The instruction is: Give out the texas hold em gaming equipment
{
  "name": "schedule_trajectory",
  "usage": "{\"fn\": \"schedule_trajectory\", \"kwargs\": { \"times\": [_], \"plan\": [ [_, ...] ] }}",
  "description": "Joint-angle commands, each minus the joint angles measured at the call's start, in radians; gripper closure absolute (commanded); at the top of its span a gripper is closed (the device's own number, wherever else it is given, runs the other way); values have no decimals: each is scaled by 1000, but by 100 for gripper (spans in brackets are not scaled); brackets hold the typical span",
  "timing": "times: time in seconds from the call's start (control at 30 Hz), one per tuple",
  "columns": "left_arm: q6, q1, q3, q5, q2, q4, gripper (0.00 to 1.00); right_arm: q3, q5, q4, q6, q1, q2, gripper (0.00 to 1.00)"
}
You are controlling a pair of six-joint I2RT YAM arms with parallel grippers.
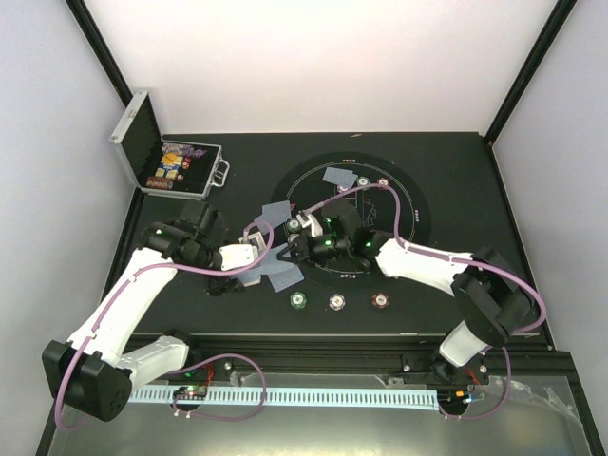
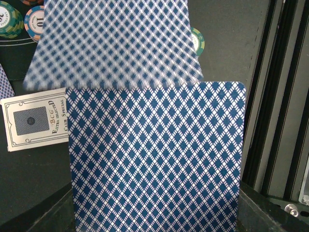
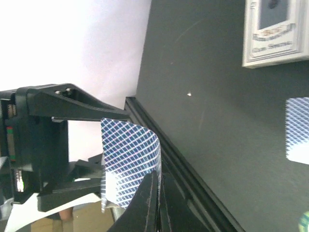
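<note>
My left gripper (image 1: 267, 257) holds a few playing cards (image 1: 282, 273) with blue diamond backs; in the left wrist view these cards (image 2: 154, 159) fill the middle of the frame and hide the jaws. My right gripper (image 1: 293, 249) meets them from the right, and its fingertips (image 3: 157, 176) are shut on the edge of one bent card (image 3: 130, 150). Two more cards (image 1: 275, 211) (image 1: 339, 176) lie face down on the mat. A green chip (image 1: 300, 301), a white chip (image 1: 337, 301) and a brown-red chip (image 1: 380, 300) sit in a row near the front. Three more chips (image 1: 365, 182) lie at the back of the ring.
The open silver case (image 1: 176, 166) with chips inside stands at the back left. A white card box (image 2: 34, 121) lies on the mat beside the held cards and shows in the right wrist view (image 3: 275, 31). The black front rail (image 1: 313, 337) runs along the front edge of the mat.
</note>
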Motion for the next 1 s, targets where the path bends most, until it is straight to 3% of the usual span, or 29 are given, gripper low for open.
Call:
{"fn": "schedule_trajectory", "kwargs": {
  "times": [0.0,0.2,0.57,0.97],
  "plan": [
    [14,1,18,23,-16,-4,98,-43,23,-87,-38,-37,-55,99],
    [15,1,16,21,-14,-6,98,-146,20,-168,-92,-153,-173,99],
    [16,1,15,22,-16,-8,98,-415,45,-367,-243,-621,-377,99],
    [17,1,9,17,-18,-7,99,-434,106,-447,-339,-799,-334,99]
  ]
}}
